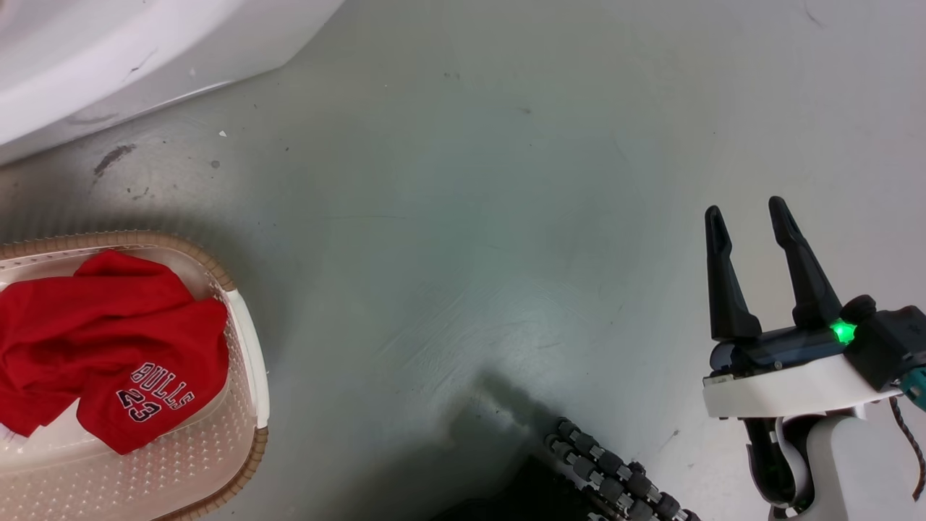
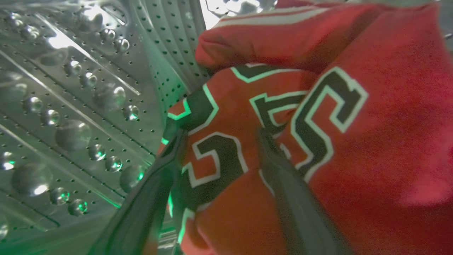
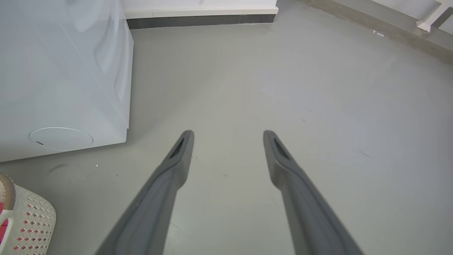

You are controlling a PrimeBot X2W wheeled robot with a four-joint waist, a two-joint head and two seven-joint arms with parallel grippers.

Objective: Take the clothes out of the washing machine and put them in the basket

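Bare floor point(image 1: 470, 217) lies between washing machine point(image 1: 108, 65) and basket point(image 1: 246, 347).

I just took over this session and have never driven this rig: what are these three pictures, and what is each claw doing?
They are three cameras on one two-armed wheeled robot. The head view looks down at the grey floor: the basket sits at the lower left with one red jersey already in it, and a corner of the white washing machine shows at the top left. The right claw hangs over bare floor, fingers apart and holding nothing; the right wrist view looks along those same fingers.

The left wrist view is taken inside the steel drum. The left claw has its two dark fingers pressed against the second jersey; it has not gripped the cloth.
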